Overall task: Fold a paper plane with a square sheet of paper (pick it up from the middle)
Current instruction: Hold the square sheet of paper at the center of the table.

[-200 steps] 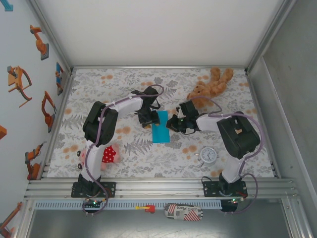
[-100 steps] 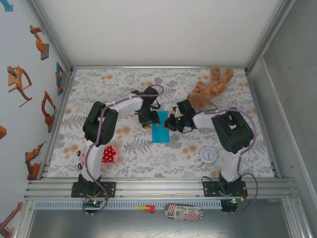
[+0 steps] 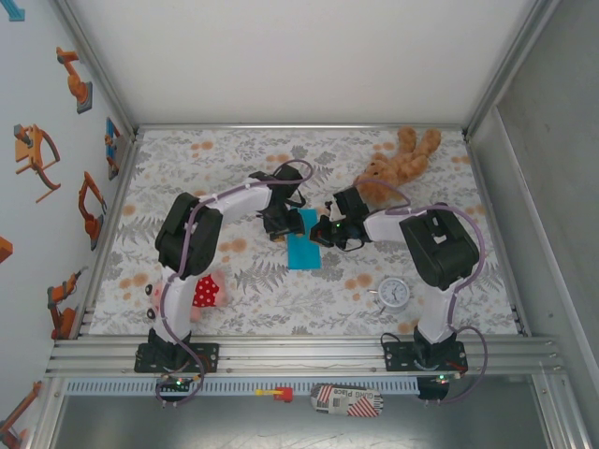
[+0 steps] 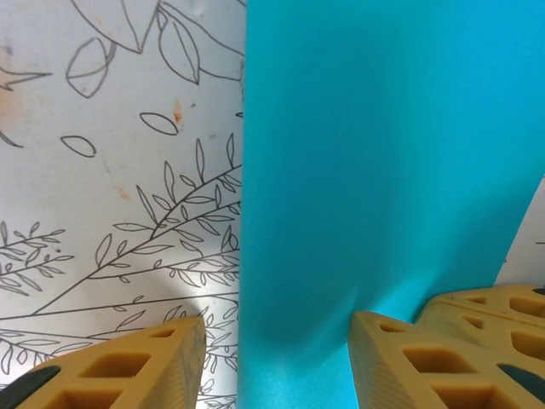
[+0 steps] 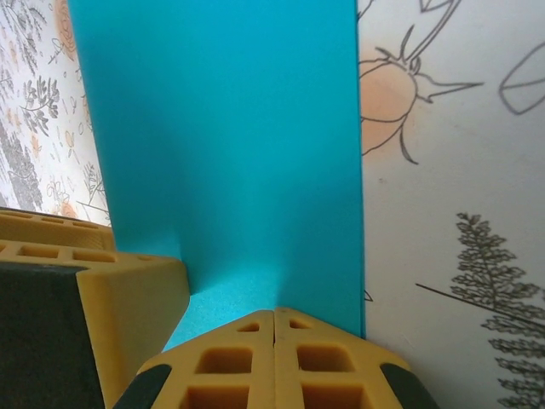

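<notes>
You have the sheet of paper lying flat on the counter between the two arms, already doubled into a narrow strip rather than a full square. Which long edge is the fold is not clear.

Your right pincer is pressed together with nothing between its tips. The closed tips sit on the paper just inside its right long edge, like a blunt creasing tool. Your left pincer is spread and straddles the opposite long edge. One of its fingers hovers just over the bare counter, and the other just over the paper.

The step in hand looks like setting a crease. Use the closed right tips on the paper as your anchor. Keep the closed right tips still while the left pincer moves, pressing lightly so the thin paper neither buckles nor skates on the counter. Check that the layers line up before you commit, because a skewed crease here would likely carry through to the plane's nose. The two pincers sit just beside each other, so mind they do not knock.
</notes>
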{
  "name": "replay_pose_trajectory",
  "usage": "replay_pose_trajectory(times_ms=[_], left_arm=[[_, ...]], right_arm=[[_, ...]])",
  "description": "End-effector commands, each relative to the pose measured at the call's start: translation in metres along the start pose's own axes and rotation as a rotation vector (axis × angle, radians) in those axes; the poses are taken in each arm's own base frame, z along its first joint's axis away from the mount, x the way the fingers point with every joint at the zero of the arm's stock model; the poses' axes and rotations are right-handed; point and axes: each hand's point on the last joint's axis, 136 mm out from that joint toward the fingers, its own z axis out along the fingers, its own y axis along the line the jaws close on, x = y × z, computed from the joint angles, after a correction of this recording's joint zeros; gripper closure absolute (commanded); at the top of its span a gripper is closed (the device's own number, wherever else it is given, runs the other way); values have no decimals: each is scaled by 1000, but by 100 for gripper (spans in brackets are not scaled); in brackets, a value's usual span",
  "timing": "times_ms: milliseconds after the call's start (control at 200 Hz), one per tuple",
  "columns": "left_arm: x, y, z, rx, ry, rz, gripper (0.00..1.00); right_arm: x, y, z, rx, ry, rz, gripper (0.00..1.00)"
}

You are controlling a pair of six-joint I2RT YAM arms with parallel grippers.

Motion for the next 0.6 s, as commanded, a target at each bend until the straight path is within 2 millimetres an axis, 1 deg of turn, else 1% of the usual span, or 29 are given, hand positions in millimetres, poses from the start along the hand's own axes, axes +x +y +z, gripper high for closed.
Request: replay_pose_trajectory(times_ms=[0,45,115,170,250,341,421,476,596], left_arm=[[-8,-2,-35,-20,-84,10,51],[-13,-4,-51,-2,-128,6,52],[-16,-8,-68,37,-178,8,56],[-15,-13,-76,86,-201,14,58],[-11,-25,-81,187,-213,32,64],[-6,-39,-79,288,-194,49,70],[-1,-45,-69,323,-150,51,77],[1,-47,-61,333,-124,50,81],[5,-44,-41,321,-73,40,90]], right_arm=[[36,-74,11,270,108,97,100],[37,-75,12,277,116,102,100],[38,-77,13,285,124,110,100],[38,-78,14,289,126,113,100],[39,-80,14,299,130,114,100],[39,-83,13,312,133,113,100],[39,-84,14,317,134,113,100],[39,-85,14,320,135,114,100],[39,-86,14,327,135,116,100]])
